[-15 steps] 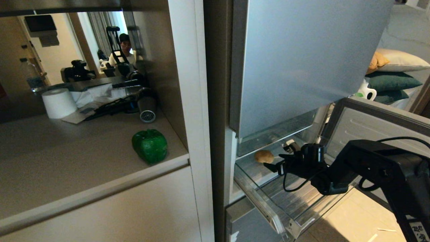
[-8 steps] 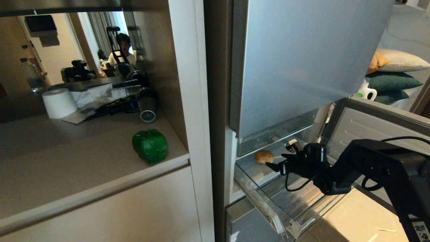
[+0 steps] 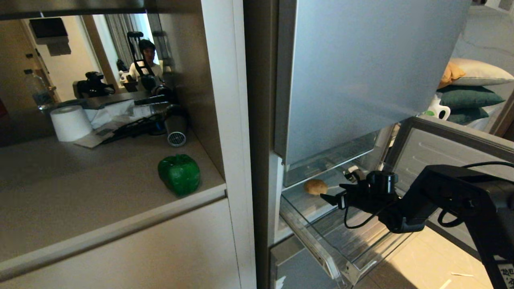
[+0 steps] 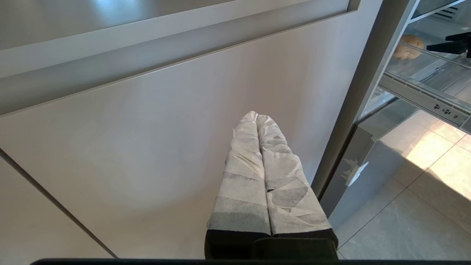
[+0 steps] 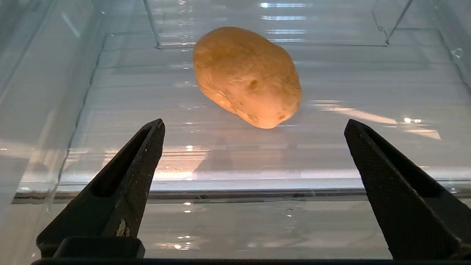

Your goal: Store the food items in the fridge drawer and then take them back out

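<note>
1. Since a second ago my right claw (image 3: 339,188) has drawn back a little from the potato (image 3: 315,186); in the head view a small gap now shows between the lower fingertip and the potato, where before the tip sat closer beside it. The potato and the green bell pepper (image 3: 179,174) have not shifted.
2. My right claw (image 5: 254,125) is wide open and holds nothing. Both black fingers (image 5: 125,176) point toward the potato, one to each side of it.
3. The potato (image 5: 247,75) lies on the clear floor of the fridge drawer (image 3: 321,249), ahead of my fingertips and roughly centred between them, not touching either one. Its long axis runs slantwise to my fingers.
4. The fridge drawer (image 5: 110,55) is pulled out under the silver fridge door (image 3: 361,72), and my right arm reaches in over it from the open side.
5. The bell pepper sits on the beige worktop (image 3: 80,188), near its front edge and well apart from the drawer, with the cabinet wall between them.
6. My left claw (image 4: 257,117) is parked low in front of a beige cabinet door (image 4: 147,129), its cloth-wrapped fingers pressed together on nothing. From there the potato (image 4: 407,47) shows through the drawer.
</note>
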`<state>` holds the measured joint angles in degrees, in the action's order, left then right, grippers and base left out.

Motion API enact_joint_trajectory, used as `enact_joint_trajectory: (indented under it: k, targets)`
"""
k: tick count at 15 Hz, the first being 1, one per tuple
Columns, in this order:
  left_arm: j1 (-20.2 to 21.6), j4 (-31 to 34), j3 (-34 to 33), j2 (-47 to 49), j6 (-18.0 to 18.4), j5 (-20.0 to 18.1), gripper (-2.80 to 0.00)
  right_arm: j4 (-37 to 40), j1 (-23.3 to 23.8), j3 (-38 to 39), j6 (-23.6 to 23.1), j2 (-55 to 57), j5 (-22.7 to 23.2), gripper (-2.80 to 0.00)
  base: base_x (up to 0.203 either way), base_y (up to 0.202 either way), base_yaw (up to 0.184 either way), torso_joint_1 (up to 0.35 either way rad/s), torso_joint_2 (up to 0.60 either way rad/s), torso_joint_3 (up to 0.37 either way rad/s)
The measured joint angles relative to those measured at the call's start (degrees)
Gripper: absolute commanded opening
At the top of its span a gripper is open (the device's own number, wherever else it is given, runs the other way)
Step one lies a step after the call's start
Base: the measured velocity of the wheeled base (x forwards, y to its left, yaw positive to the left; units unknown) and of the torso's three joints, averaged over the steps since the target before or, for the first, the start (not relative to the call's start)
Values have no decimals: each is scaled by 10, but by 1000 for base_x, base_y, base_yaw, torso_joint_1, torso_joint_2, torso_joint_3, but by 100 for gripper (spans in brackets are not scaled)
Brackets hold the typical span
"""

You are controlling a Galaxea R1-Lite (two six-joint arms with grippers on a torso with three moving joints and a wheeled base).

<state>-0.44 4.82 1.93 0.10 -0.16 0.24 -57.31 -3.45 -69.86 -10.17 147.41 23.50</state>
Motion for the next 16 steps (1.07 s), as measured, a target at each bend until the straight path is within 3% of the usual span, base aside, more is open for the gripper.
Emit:
enact_joint_trajectory:
  k: [9, 16]
  targets:
    - [0, 0, 0, 0, 0, 0, -280, -19, 30, -12, -2, 10, 20, 0, 0, 0, 0, 0, 0, 0]
    - [0, 0, 0, 0, 1, 0, -280, 0, 24, -85, -1, 46, 36, 0, 0, 0, 0, 0, 0, 0]
